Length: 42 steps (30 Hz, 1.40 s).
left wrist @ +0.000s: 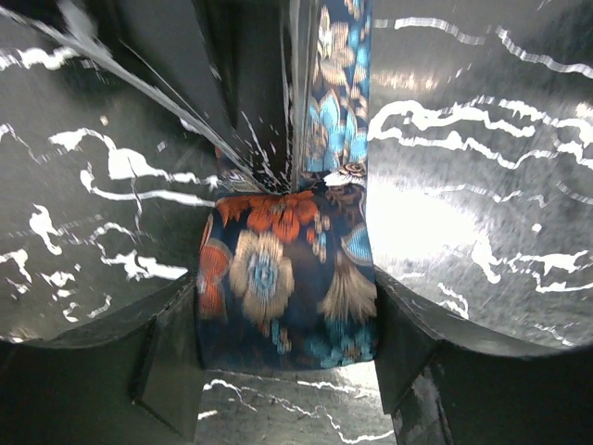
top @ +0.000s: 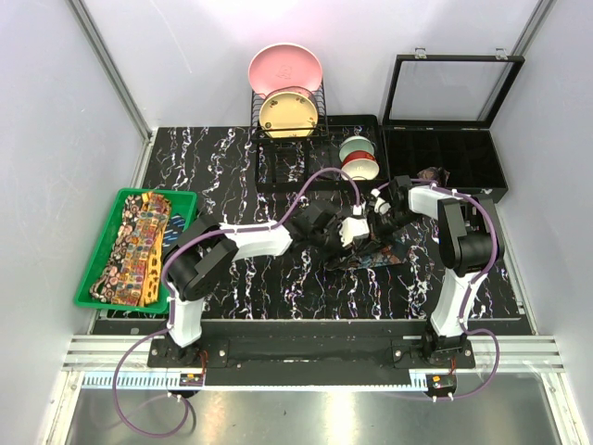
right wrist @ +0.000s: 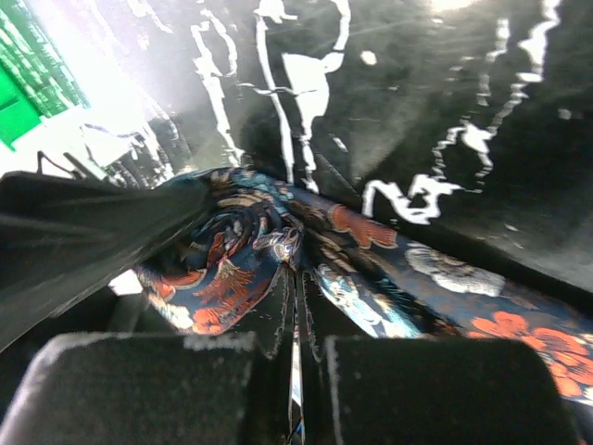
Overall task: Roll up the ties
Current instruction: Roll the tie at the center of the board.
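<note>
A dark blue tie (top: pixel 375 257) with orange and pale flowers lies mid-table, one end rolled into a fat coil (left wrist: pixel 283 278). The coil sits between the fingers (left wrist: pixel 162 362) of my left gripper (left wrist: pixel 285 306), which stands open with the coil's sides close against both fingers. The flat tail (left wrist: pixel 338 93) runs away from the coil. My right gripper (right wrist: pixel 296 278) is shut, its tips at the coil's edge, where the flat tail meets it. In the top view the left gripper (top: pixel 345 232) and right gripper (top: pixel 378 215) meet over the tie. Yellow-orange paisley ties (top: pixel 139 243) lie in a green tray (top: pixel 93 269).
A black compartment box (top: pixel 463 185) with its lid up stands at the back right, a small brownish coil (top: pixel 432 173) in it. Behind are a dish rack with a pink plate (top: pixel 285 69) and a yellow plate (top: pixel 289 113), and stacked bowls (top: pixel 359 158).
</note>
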Motion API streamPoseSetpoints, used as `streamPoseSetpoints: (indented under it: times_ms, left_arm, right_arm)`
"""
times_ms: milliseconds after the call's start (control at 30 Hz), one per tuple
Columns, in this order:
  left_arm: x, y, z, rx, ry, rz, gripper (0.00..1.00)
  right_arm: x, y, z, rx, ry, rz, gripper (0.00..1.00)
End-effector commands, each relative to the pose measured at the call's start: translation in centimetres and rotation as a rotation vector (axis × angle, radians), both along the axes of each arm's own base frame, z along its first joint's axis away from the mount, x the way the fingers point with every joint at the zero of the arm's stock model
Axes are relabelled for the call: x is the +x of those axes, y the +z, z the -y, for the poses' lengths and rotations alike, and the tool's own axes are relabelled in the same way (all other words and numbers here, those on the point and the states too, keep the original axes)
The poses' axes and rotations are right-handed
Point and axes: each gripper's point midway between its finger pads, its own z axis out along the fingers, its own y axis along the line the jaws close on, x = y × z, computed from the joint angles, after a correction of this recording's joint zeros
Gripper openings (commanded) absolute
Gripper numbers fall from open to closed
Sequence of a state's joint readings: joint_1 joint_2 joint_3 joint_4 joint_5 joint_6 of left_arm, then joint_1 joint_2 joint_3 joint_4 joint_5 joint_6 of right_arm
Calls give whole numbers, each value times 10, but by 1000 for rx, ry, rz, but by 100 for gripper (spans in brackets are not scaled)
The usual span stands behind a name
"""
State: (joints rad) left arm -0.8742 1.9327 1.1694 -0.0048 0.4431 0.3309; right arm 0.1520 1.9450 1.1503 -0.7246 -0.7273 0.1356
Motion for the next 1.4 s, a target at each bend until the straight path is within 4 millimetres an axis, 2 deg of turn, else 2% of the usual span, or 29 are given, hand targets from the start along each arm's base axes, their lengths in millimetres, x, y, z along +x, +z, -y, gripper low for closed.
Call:
streamPoseSetpoints:
  times_ms: [0,167,300,600,633,667,733,767,867,933,1033,1067,1133,1200,1367]
  left_arm:
    - [5,32,20,-88,-23,4,66]
    - [6,33,31,-106,-28,-28,68]
    - [3,23,32,-80,-20,-73,80]
    - [-3,-4,23,-9,-40,-79,77]
    - [-5,-7,23,0,-48,-86,75]
    - [-6,-10,22,9,-59,-82,67]
    - [-10,-14,20,19,-83,-90,57]
    - [-10,-15,19,20,-94,-77,47]
    - [-11,-14,17,19,-109,-57,30]
    - [-9,-13,16,20,-106,-46,28]
    - [-9,-8,17,7,-118,-24,17]
    - [-8,-8,18,2,-115,-18,17]
    - [-5,-7,18,7,-101,-18,42]
    - [-7,-4,18,-4,-112,-11,55]
    - [-8,13,28,-55,-103,-28,72]
  right_arm:
    - [4,-15,19,-133,-2,34,0]
    - [6,-15,20,-136,-10,33,0]
    - [6,-15,19,-135,-13,30,0]
    - [6,-18,19,-133,-18,21,0]
    - [6,-18,18,-131,-17,25,0]
    - [6,-19,18,-131,-18,22,0]
    - [5,-20,19,-134,-20,17,0]
    - [6,-20,19,-135,-19,20,0]
    - [6,-21,19,-136,-22,18,0]
    - [5,-22,20,-138,-22,15,0]
    - [6,-22,19,-139,-21,14,0]
    - [5,-22,19,-137,-21,13,0]
    - [5,-22,19,-137,-25,12,0]
    - [5,-22,19,-137,-24,13,0]
    - [4,-23,19,-133,-26,9,0]
